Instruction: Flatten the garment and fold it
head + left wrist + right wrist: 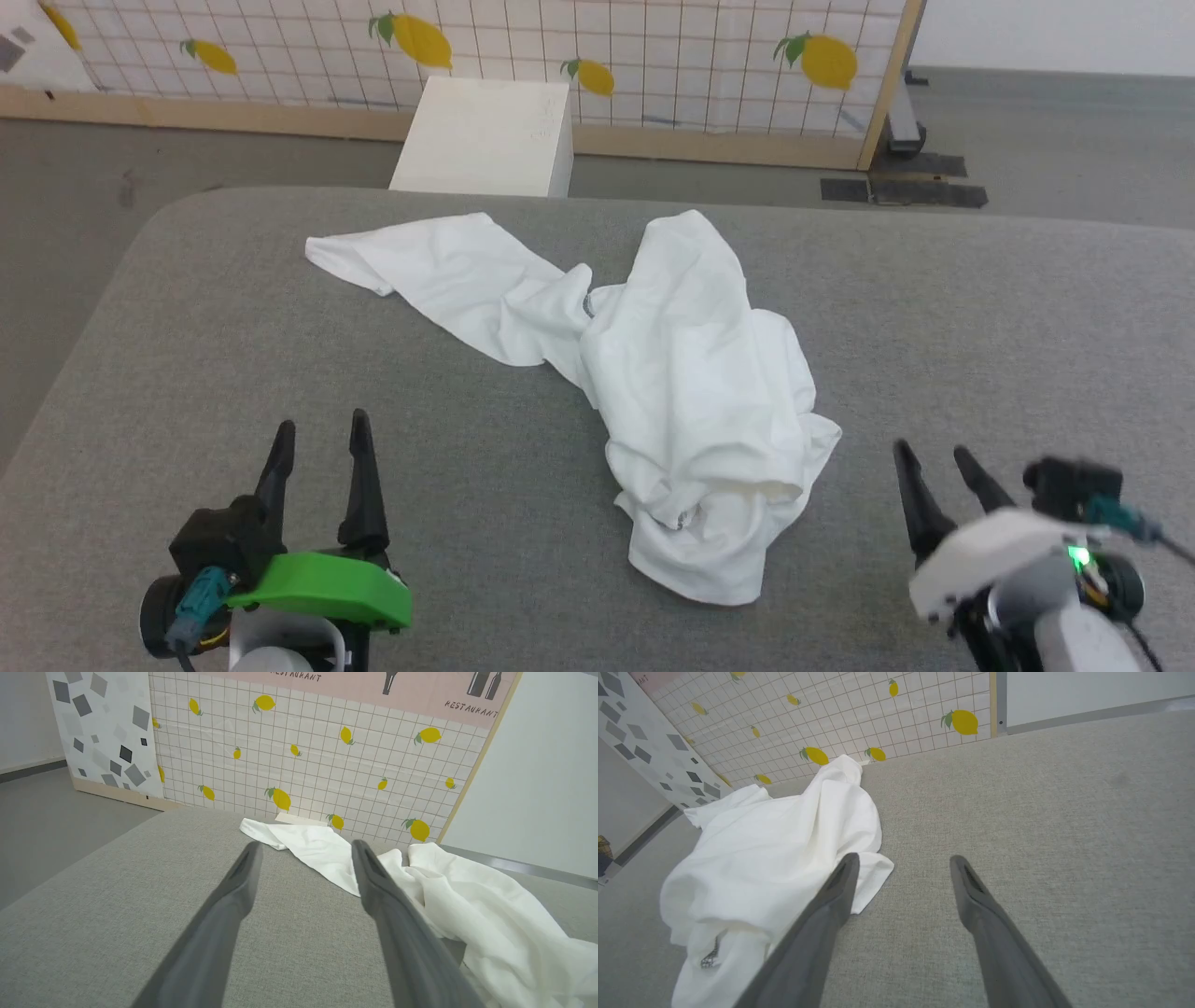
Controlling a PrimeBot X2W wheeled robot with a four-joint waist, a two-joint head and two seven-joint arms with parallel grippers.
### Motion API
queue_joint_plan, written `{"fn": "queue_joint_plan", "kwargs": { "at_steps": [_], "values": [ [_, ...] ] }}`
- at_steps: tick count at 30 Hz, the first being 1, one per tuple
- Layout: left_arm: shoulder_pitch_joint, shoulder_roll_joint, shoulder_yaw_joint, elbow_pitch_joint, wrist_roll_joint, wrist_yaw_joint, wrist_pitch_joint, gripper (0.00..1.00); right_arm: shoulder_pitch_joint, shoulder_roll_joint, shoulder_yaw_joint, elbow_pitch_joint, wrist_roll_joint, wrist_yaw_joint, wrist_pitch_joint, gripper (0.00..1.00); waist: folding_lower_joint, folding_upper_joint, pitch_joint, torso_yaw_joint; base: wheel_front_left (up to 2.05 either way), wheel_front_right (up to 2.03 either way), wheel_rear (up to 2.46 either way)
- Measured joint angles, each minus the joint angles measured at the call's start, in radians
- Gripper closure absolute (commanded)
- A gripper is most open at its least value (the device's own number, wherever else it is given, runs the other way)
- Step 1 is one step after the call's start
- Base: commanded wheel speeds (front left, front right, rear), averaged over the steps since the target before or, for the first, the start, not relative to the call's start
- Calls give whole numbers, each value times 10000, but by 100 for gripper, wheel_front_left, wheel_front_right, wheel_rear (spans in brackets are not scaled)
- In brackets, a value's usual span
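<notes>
Item 1: garment [691, 373], white, crumpled, not folded. I find it at the middle of the grey worktop [233, 355]. One long flap reaches toward the far left corner, and the bunched bulk runs down toward the near edge. A dark stitched seam shows among its near folds.
Item 2: left end effector [322, 422], by the near edge, left of the garment, fingers spread, grasping nothing, apart from the cloth.
Item 3: right end effector [932, 452], by the near edge, right of the garment, likewise released and empty.
Item 4: white box [485, 135], on the floor beyond the far edge.
Item 5: lemon-print panel [653, 56], behind the box.
</notes>
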Motion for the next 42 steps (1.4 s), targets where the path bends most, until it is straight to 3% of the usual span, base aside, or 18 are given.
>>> {"fn": "queue_joint_plan", "kwargs": {
  "at_steps": [5,10,13,18,19,20,25,31,34,37,38,42],
  "values": [
    [-59,-182,-58,255,368,-520,0,0,-1845,-4,25,431,-1064,0,2554,0,0,0,345,123,0,0,0],
    [-422,-391,-219,506,604,-913,0,0,-3273,6,706,1335,-2602,0,5549,0,0,0,694,386,0,0,0],
    [-665,-562,-222,610,798,-1078,0,0,-3648,-2,1035,1979,-3126,0,6470,0,0,0,879,602,0,0,0],
    [-826,-798,-81,750,915,-1256,0,0,-3831,-25,1381,2638,-3400,0,6755,0,0,0,1157,971,0,0,0],
    [-838,-930,-6,819,991,-1344,0,0,-3996,-98,1413,2805,-3225,-4,6796,62,0,0,1284,1147,0,0,0],
    [-839,-966,38,834,1001,-1373,0,0,-4040,-142,1448,2811,-3110,-4,6788,100,0,0,1325,1189,0,0,0],
    [-856,-1068,222,899,1089,-1530,0,0,-4207,-740,796,2717,-2575,12,6498,100,1,0,1396,1324,0,0,0],
    [-883,-1252,322,911,1260,-1703,0,0,-4568,-2821,-1772,2382,-3112,8,6435,100,1,0,1395,1424,0,0,0],
    [-883,-1273,453,928,1384,-1751,0,0,-4557,-3133,-3329,2217,-3768,8,6569,100,1,0,1392,1446,0,0,0],
    [-877,-1296,564,972,1419,-1795,0,0,-4479,-2922,-4602,1766,-4479,6,6560,100,1,0,1385,1451,0,0,0],
    [-872,-1313,604,978,1421,-1801,0,0,-4426,-2673,-4859,1528,-4633,0,6546,0,1,0,1367,1436,0,0,0],
    [-840,-1335,779,1055,1432,-1866,0,0,-4320,-1639,-5127,612,-4660,2,5864,0,1,0,1262,1295,0,0,0]
  ]
}}
